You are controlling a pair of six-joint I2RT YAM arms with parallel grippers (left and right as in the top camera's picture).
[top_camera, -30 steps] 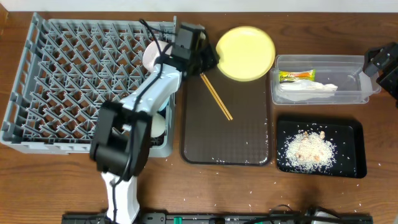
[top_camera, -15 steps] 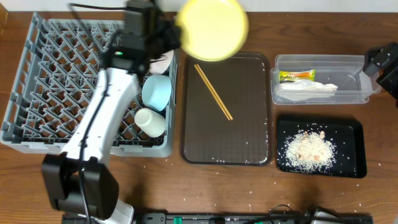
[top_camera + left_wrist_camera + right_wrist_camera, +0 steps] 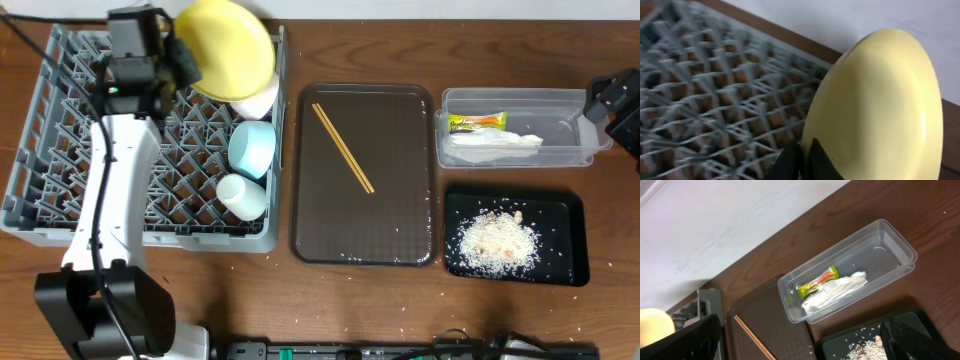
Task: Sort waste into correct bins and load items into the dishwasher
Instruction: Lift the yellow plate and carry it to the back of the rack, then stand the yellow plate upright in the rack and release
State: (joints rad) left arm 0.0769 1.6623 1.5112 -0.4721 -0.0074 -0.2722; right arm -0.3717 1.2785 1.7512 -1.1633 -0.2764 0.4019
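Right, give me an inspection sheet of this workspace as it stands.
Surface: brown wooden table, stray rice grains scattered on it.
Job's things: yellow plate tilted above the dish rack; light-blue bowl, white bowl and white cup in the rack; chopsticks on the brown tray; snack wrapper and crumpled paper in the clear tub; rice in the black tray.
Clutter: nothing seen beyond the stray grains.
Grippers: left gripper shut on the plate's edge; right gripper open, empty, near the tub.
Cables: black cable along the left arm.
Surroundings: white wall behind the table.
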